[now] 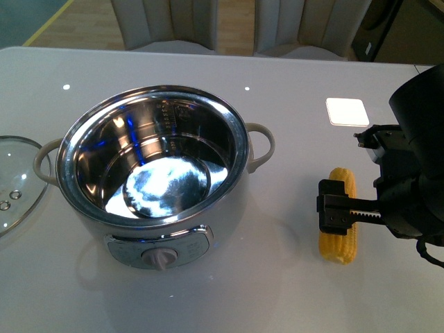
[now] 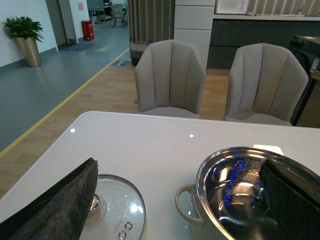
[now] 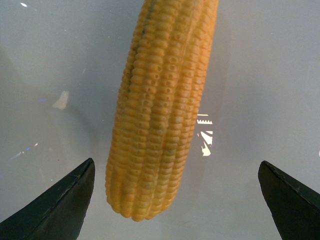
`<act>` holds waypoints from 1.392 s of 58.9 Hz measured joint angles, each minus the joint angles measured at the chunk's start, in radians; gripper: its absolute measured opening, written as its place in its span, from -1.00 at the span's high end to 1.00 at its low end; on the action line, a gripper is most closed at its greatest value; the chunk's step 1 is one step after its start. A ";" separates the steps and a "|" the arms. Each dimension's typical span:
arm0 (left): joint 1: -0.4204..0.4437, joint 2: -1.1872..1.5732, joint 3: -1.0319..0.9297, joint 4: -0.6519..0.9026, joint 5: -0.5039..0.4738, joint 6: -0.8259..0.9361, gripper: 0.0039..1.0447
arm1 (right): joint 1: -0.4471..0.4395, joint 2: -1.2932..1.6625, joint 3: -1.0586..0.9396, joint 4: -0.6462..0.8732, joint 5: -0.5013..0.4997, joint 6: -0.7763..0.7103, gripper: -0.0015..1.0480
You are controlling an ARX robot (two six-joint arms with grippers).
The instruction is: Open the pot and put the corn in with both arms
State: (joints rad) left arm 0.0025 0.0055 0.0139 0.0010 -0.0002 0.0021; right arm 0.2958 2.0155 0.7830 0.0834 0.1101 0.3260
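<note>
the corn lies flat on the white table in your front view, well to the right of the pot and pointing away from the robot. the right gripper sits over its middle. one black finger shows just left of the cob and a toothed bar crosses above it. the other finger is hidden behind the arm's bulk, so you cannot judge the gap from here, nor whether anything touches the kernels. the pot stands open near the table's centre, dial facing you. the glass lid lies flat on the table to its left, cut off by the frame edge. the left arm is out of this view.

in the left wrist view, the left gripper has its jaws spread wide, with nothing between them. one finger overlaps the lid and the other overlaps the pot, both seen only in part. two beige chairs stand beyond the table.

in the right wrist view, the corn runs lengthwise between the two fingertips of the right gripper. the jaws are wide apart, with bare table showing on both sides of the cob. its rounded end lies level with the fingertips. its other end is cut off by the frame.
</note>
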 joint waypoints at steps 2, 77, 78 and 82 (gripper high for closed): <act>0.000 0.000 0.000 0.000 0.000 0.000 -0.88 | 0.001 0.002 0.005 0.001 -0.003 0.000 -0.83; 0.000 0.000 0.000 0.000 0.000 0.000 -0.88 | 0.009 0.175 0.116 0.103 -0.014 -0.007 -0.83; 0.000 0.000 0.000 0.000 0.000 0.000 -0.88 | 0.009 0.178 0.116 0.103 -0.013 -0.007 -0.83; 0.000 0.000 0.000 0.000 0.000 0.000 -0.88 | 0.008 0.189 0.117 0.103 -0.010 -0.006 -0.83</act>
State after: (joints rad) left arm 0.0025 0.0055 0.0139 0.0010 -0.0002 0.0021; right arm 0.3038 2.2047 0.9005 0.1867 0.1005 0.3195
